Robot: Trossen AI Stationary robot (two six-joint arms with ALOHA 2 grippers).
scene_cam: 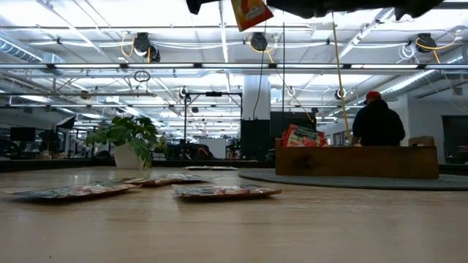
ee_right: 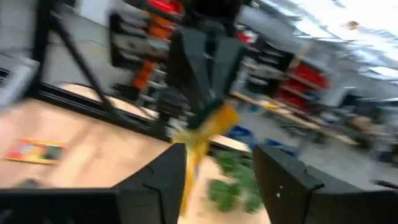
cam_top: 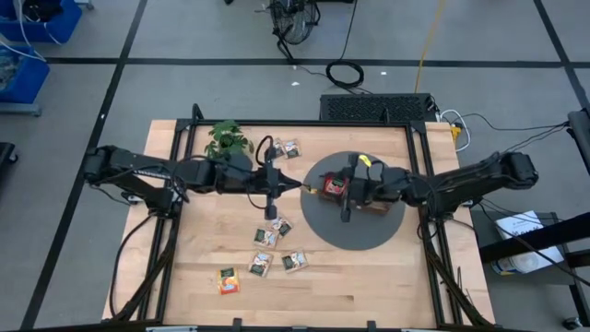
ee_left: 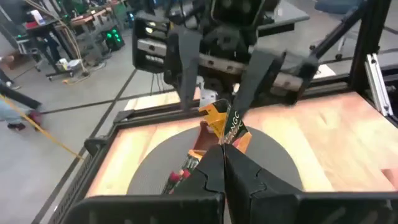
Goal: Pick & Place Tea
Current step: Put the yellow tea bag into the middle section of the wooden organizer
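An orange-yellow tea sachet (ee_left: 225,123) is up in the air over the left rim of the round grey mat (cam_top: 355,235). My left gripper (ee_left: 224,155) reaches in from the table's left and is shut on it. My right gripper (ee_left: 221,68) faces it from the right, open, one finger on either side of the sachet's far part. Whether a finger brushes the sachet does not show. In the low view the sachet (scene_cam: 251,13) hangs high above the tabletop. Several more sachets (cam_top: 277,228) lie flat on the wood. Red ones (scene_cam: 303,136) stand in the brown wooden tray (scene_cam: 358,161) on the mat. My left gripper pinches the sachet's near edge (ee_left: 225,140) between its two fingertips, coming almost level from the table's left side. The rest of the sachet sticks out past the fingertips toward the right gripper. It is tilted and lifted well clear of table and mat.
A small potted plant (cam_top: 227,140) stands at the far left of the table, with sachets (cam_top: 286,148) beside it. Loose sachets (cam_top: 261,266) are spread over the near middle. Black frame posts line both table sides. A person (scene_cam: 378,120) stands in the room behind.
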